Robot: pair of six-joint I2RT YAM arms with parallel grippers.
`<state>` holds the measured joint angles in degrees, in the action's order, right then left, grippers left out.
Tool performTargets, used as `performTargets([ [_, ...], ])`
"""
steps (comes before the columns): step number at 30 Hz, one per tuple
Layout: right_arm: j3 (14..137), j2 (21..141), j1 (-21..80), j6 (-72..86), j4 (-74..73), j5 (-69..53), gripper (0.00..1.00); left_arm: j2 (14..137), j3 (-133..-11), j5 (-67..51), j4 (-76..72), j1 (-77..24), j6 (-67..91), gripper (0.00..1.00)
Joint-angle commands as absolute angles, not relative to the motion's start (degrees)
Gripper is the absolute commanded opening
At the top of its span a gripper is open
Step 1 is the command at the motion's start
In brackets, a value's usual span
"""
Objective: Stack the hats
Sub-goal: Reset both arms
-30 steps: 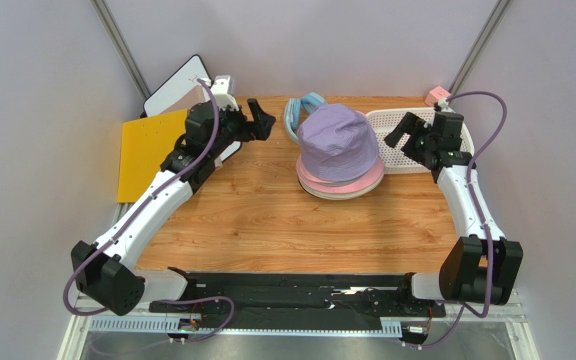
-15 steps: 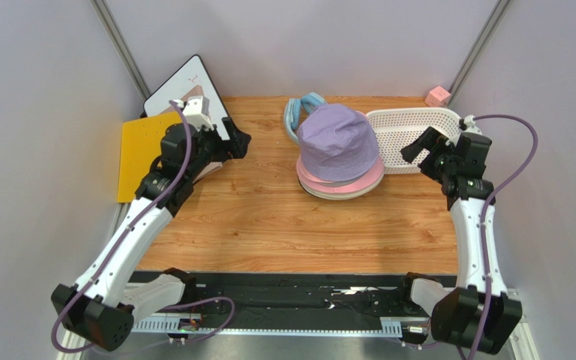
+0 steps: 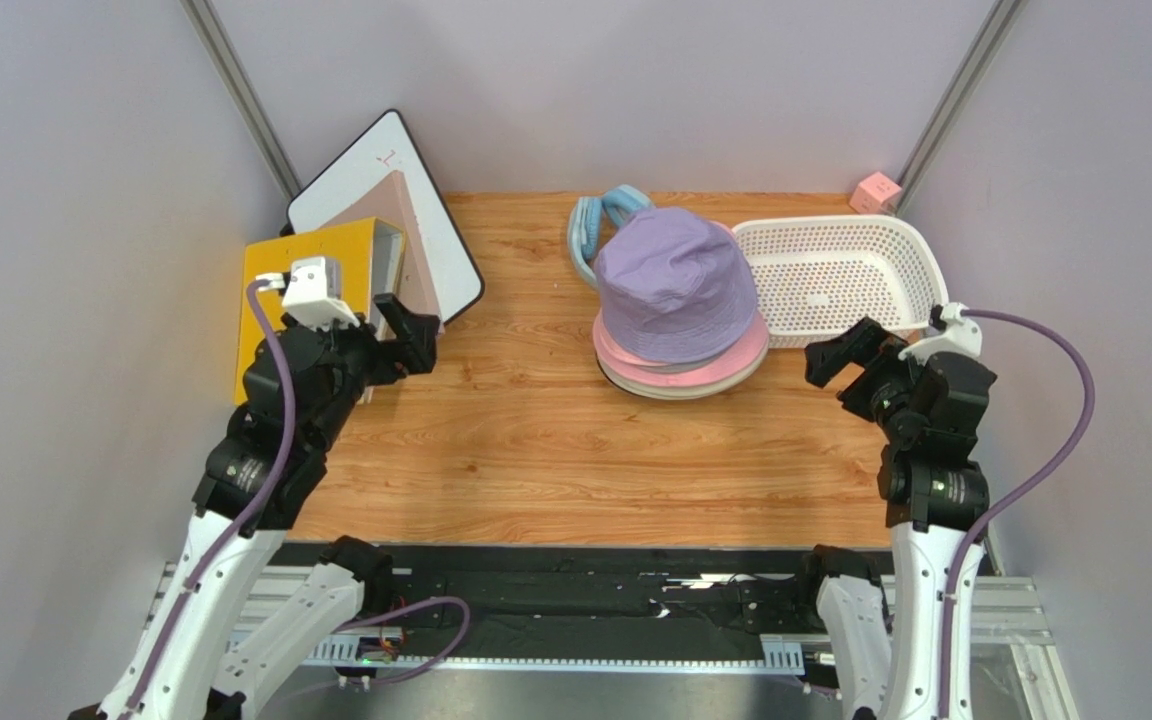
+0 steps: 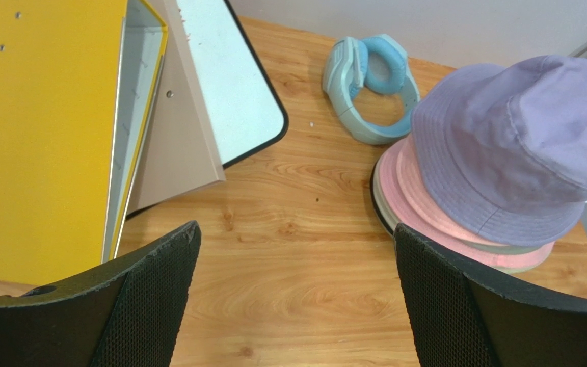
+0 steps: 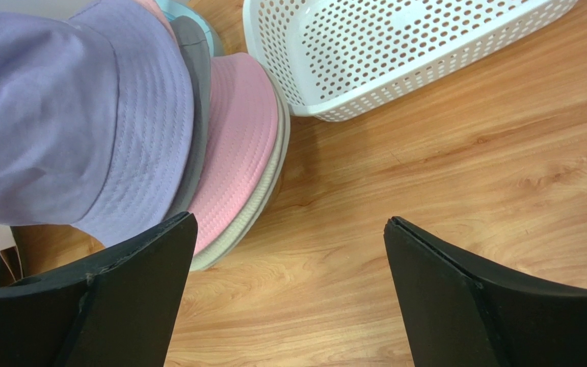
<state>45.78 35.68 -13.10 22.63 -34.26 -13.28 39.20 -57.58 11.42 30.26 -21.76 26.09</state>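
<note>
Hats (image 3: 680,308): one pile at the far middle of the surface (image 3: 537,435), lavender on top, with grey, pink and beige brims showing beneath. Pile sits just beside the white basket (image 3: 838,270). Left claw (image 3: 405,333) and right claw (image 3: 856,357) both released, empty, well apart from it. No loose hat in view; stack looks finished. Best now: steer arms wide of the brims.

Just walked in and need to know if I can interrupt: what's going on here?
Nothing is being handled right now. The hats sit in one stack next to the white basket, with the lavender hat on top and the pink hat among those beneath. The left gripper and right gripper are both open and empty, one on either side of the stack.
</note>
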Motion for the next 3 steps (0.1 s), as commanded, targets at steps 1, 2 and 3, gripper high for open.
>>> performTargets([
  [1,45.6,33.8,-13.2,20.7,-35.3,-11.9,1.0,39.6,-58.4,13.0,35.3,-21.6,25.0,0.99],
  [2,45.6,33.7,-13.2,20.7,-35.3,-12.0,1.0,39.6,-58.4,12.7,35.7,-21.6,25.0,0.99],
  [3,45.6,33.5,-13.3,20.5,-35.4,-12.0,1.0,39.5,-58.4,12.5,36.1,-21.6,24.9,0.99],
])
